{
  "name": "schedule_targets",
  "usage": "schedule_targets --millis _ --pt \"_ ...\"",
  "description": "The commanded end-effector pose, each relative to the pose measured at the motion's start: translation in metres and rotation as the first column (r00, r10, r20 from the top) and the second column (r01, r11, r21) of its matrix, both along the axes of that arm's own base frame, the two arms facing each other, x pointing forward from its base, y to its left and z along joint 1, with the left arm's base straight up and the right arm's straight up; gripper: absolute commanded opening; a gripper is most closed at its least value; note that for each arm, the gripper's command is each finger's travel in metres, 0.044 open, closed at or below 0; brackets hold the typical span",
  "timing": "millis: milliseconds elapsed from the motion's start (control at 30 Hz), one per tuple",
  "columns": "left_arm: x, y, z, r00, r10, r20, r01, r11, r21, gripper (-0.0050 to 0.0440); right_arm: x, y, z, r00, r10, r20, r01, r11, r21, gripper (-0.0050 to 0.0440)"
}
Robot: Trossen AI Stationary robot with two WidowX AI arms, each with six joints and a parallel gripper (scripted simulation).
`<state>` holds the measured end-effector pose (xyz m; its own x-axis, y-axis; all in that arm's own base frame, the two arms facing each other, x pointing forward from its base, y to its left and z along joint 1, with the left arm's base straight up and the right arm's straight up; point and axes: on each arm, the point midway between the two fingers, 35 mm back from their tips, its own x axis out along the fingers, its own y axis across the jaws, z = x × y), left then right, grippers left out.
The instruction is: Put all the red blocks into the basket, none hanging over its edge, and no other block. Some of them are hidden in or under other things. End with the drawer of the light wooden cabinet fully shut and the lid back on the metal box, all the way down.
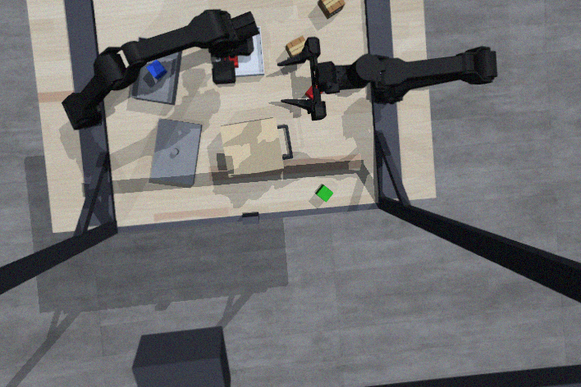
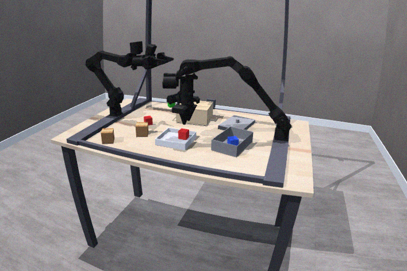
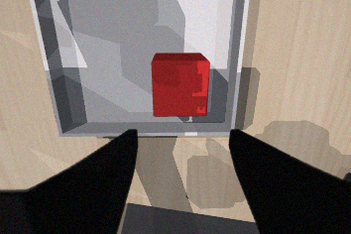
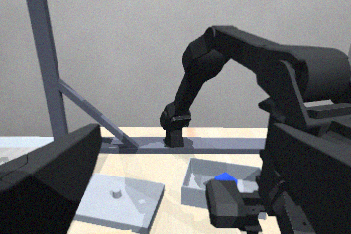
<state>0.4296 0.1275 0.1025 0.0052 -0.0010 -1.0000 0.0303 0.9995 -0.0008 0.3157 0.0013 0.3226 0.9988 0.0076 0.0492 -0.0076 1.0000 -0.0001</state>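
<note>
A red block (image 1: 235, 60) (image 2: 183, 134) (image 3: 180, 88) is inside the white basket (image 2: 166, 142) (image 3: 239, 45), close to one corner. My left gripper (image 2: 184, 123) (image 3: 183, 137) is open and empty above it, clear of the block. A second red block (image 1: 310, 92) (image 2: 148, 120) lies on the table, partly under my right gripper (image 1: 280, 82), which is wide open, empty and high up. The open metal box (image 1: 153, 97) (image 2: 223, 146) holds a blue block (image 1: 156, 69) (image 2: 233, 140). Its lid (image 1: 176, 157) (image 2: 230, 124) lies on the table. The light wooden cabinet (image 1: 253, 147) (image 2: 203, 113) appears shut; its inside is hidden.
Two brown wooden cubes (image 1: 331, 3) (image 1: 295, 46) (image 2: 107, 136) (image 2: 142, 130) stand beyond the basket, one near the right gripper. A green block (image 1: 324, 193) (image 2: 171, 104) lies near the table edge past the cabinet handle (image 1: 288, 141). Frame beams border the table.
</note>
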Motion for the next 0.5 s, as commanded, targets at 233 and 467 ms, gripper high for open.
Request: schedule_targets --millis 233,467 --pt "0.002 0.001 0.023 1.0 0.005 0.027 -0.005 1.0 0.002 0.0239 -0.003 -0.001 0.014 0.999 -0.005 0.039 0.005 1.0 -0.005 0.04" --pt "0.004 0.002 0.028 0.999 0.004 0.041 -0.005 1.0 0.006 0.0239 -0.003 -0.001 0.014 0.999 -0.005 0.039 0.005 1.0 -0.005 0.04"
